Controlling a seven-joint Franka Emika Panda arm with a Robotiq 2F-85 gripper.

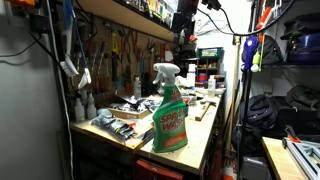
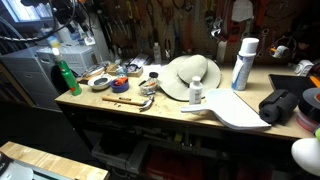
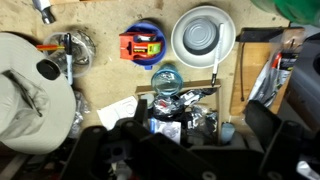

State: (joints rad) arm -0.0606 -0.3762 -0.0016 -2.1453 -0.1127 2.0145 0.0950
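Observation:
In the wrist view my gripper (image 3: 200,120) is open and empty, its two dark fingers spread wide high above a cluttered workbench. Right below it lies a wooden tray (image 3: 222,70) holding crumpled dark packets (image 3: 175,105) and a small blue-lidded jar (image 3: 166,78). Beyond these sit a red and orange object in a blue bowl (image 3: 143,44) and a round white bowl with a grey object in it. A white hat (image 3: 30,95) lies at the left. In an exterior view the arm (image 1: 184,25) hangs at the far end of the bench.
A green spray bottle (image 1: 170,110) (image 2: 66,78) stands at one bench end. The white hat (image 2: 190,75), a white spray can (image 2: 243,64), a small white bottle (image 2: 196,93), a white board (image 2: 235,112) and a black bag (image 2: 280,105) crowd the bench. Tools hang on the back wall.

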